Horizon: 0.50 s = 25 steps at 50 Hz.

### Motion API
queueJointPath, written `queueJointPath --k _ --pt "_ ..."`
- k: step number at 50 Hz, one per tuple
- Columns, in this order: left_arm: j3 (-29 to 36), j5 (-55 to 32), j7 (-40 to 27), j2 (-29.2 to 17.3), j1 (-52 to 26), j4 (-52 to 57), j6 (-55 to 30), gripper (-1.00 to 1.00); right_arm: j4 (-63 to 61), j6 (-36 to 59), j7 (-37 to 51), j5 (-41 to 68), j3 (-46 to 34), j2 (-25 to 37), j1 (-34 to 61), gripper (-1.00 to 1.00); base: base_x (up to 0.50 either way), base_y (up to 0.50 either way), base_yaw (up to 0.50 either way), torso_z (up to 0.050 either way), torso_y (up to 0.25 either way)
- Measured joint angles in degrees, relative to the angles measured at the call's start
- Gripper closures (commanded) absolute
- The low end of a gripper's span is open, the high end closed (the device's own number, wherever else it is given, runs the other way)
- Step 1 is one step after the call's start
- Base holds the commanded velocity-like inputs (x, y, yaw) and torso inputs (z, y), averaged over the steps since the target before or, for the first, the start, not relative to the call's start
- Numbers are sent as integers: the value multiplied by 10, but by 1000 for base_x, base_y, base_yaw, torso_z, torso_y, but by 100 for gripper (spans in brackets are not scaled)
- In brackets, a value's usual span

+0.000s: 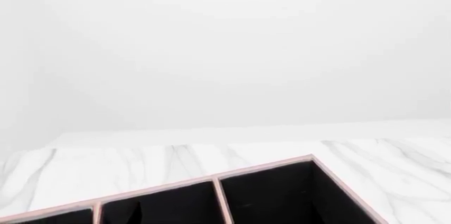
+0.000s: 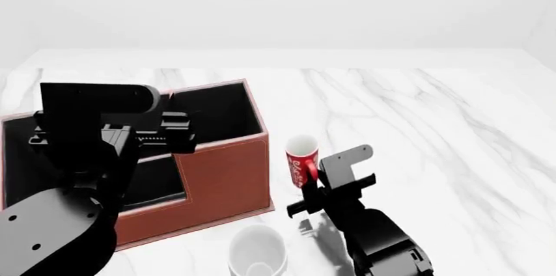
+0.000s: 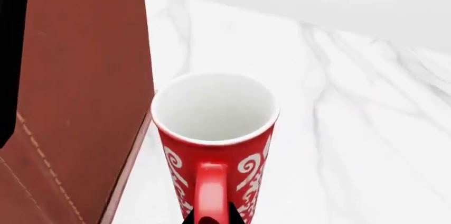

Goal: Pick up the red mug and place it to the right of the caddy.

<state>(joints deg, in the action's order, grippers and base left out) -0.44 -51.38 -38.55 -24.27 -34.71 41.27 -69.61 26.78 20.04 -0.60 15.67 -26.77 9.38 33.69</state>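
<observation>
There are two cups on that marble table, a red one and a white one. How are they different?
The red mug is red outside with white swirls; the white mug is plain white all over. The red mug is slimmer and taller, the white mug wider. The red mug stands right beside the caddy, at its right side; the white mug sits nearer the robot, in front of the caddy's corner. Both stand upright, look empty, and have white insides.
</observation>
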Motion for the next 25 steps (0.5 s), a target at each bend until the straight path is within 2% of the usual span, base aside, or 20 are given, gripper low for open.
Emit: queueJointPath --k 5,6,25 --pt "1 0 0 -1 1 -1 3 -100 7 -1 0 1 -2 0 1 100 0 0 0 0 0" --pt "1 0 0 -1 1 -1 3 -100 8 -1 0 1 -3 0 2 -100 0 0 0 0 0" --pt "4 -1 -1 -5 6 -6 13 -100 19 1 3 2 -4 -1 10 -100 0 0 0 0 0"
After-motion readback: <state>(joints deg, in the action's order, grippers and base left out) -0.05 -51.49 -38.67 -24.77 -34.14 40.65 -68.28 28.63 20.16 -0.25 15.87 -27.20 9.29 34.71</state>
